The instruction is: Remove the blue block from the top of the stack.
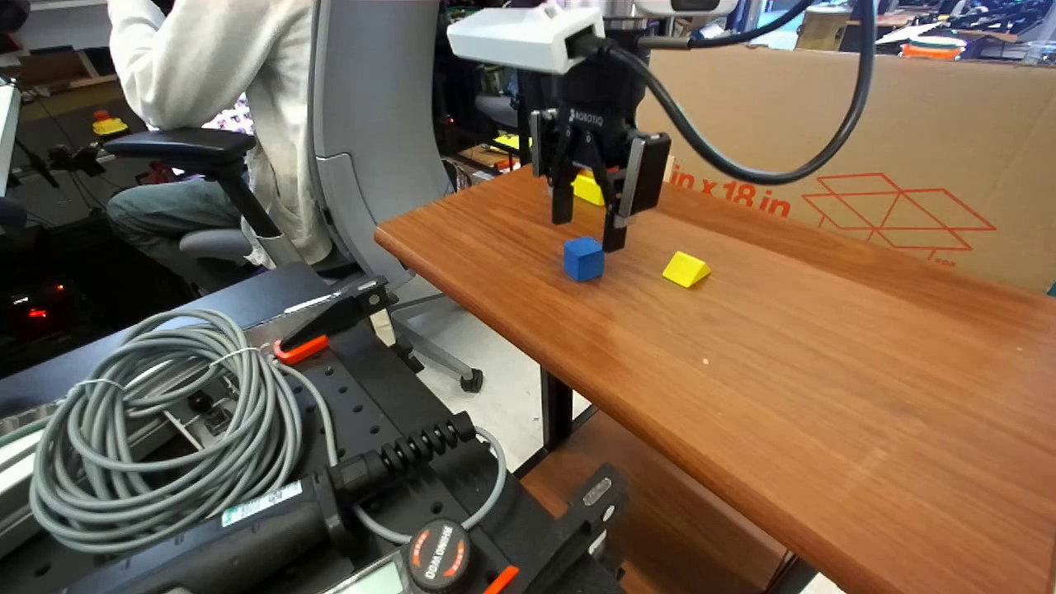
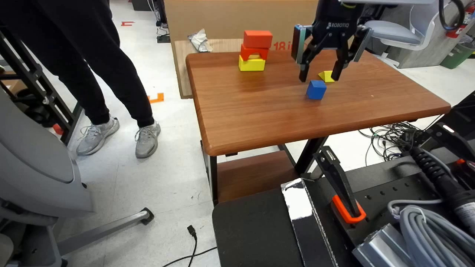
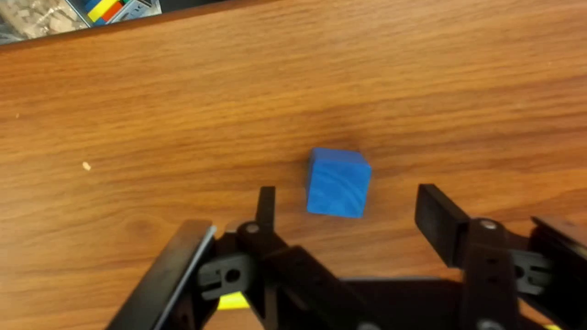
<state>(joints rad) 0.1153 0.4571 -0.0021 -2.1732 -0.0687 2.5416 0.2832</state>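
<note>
The blue block [image 1: 584,260] is a small cube lying on the table, apart from the stack; it also shows in an exterior view [image 2: 316,90] and in the wrist view [image 3: 338,185]. The stack [image 2: 254,51] stands at the table's far side: a red block on a red arch on a yellow block. Elsewhere my gripper hides most of the stack, and only some yellow [image 1: 587,188] shows. My gripper [image 1: 587,228] is open and empty, just above the blue block, with its fingers [image 2: 320,75] pointing down. In the wrist view the block sits between and slightly beyond the fingertips [image 3: 346,197].
A yellow wedge [image 1: 685,270] lies close to the blue block, also seen in an exterior view [image 2: 326,76] and partly in the wrist view [image 3: 233,301]. A cardboard sheet [image 1: 866,157] stands behind the wooden table [image 1: 825,396]. A cable [image 1: 850,124] loops beside the gripper.
</note>
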